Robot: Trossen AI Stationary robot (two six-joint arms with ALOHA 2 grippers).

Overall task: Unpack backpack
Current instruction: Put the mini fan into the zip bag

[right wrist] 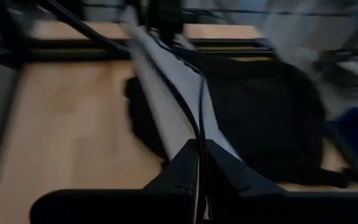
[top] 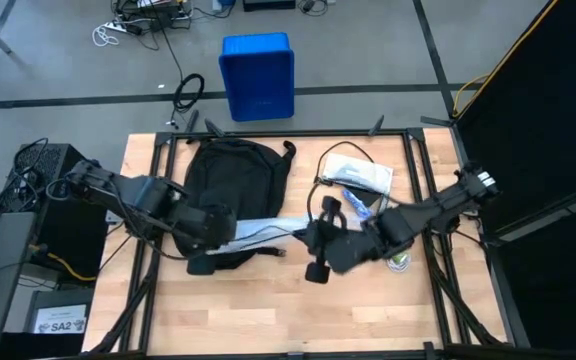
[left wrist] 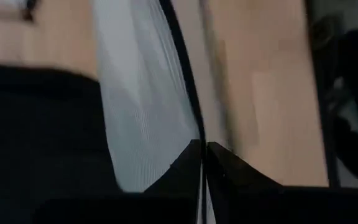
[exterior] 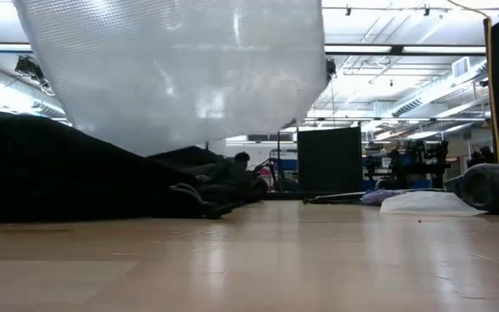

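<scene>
Two hands share one item: a pale translucent zip pouch is stretched between them, off the worktop [top: 268, 310] and just in front of the backpack [top: 230, 180].

Left to right in the high view:
- Left hand [top: 230, 232], at about 9 o'clock of worktop centre, sits at the backpack's near edge. Fingers [left wrist: 185, 165] are fully closed, pinching the pouch's left end; the left wrist view shows the pouch running out from between them.
- Backpack lies flat at roughly 11 o'clock of centre, black, with its opening apparently facing the near side, where the pouch is. That fits the pouch being one of its contents, though that is a judgement.
- Right hand [top: 313, 238], just right of centre, is also fully closed on the pouch's other end [right wrist: 166, 99]. The right wrist view shows the pouch running away toward the backpack.
- At 2 to 3 o'clock sits a cluster of loose items [top: 360, 180] on the worktop: a white packet, something blue, a small round thing. Probably the unpacked pile.

Low view: the pouch [exterior: 171, 69] hangs well clear of the wood. A two-handed hold probably stops the limp pouch sagging or dragging.

Likely step: carrying the pouch toward the pile.
</scene>
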